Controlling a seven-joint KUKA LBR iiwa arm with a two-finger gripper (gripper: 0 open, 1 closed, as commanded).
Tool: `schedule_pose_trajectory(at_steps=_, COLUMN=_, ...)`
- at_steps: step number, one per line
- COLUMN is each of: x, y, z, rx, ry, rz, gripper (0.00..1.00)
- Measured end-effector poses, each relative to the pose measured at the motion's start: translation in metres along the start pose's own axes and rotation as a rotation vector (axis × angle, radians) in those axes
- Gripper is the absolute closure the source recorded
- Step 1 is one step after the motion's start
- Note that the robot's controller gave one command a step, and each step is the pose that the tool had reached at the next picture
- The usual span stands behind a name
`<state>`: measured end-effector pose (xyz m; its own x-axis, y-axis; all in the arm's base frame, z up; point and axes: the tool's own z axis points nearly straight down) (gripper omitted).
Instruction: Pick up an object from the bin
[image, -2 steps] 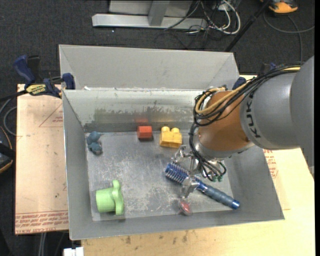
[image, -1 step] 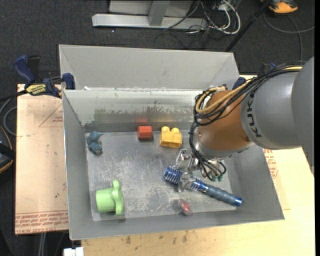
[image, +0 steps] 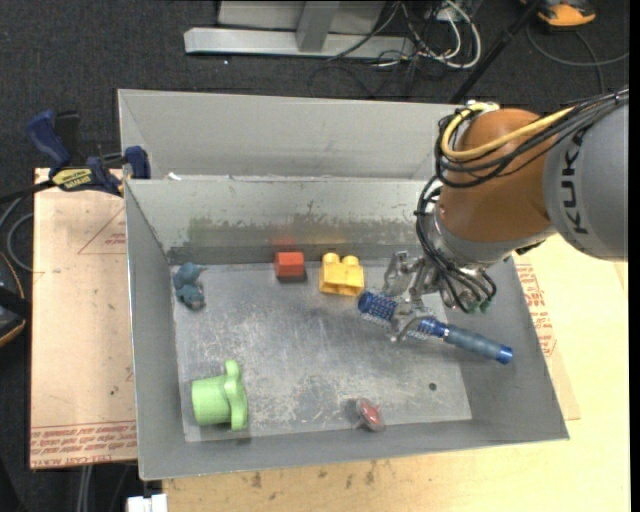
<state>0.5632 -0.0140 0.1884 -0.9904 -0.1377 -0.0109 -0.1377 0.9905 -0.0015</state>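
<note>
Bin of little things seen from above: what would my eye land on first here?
Probably the big orange-covered arm reaching in from the right, its hand low over a blue brush on the right side of the bin. Then the bright green cup-like piece near the front left corner, and the red block and yellow block by the far wall.
</note>
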Motion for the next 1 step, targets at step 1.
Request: schedule_pose_trajectory(at_steps=1, x=0.0067, y=0.0015, z=-0.0687, rx=-0.001, ry=0.002, rz=-0.040, gripper=1.00)
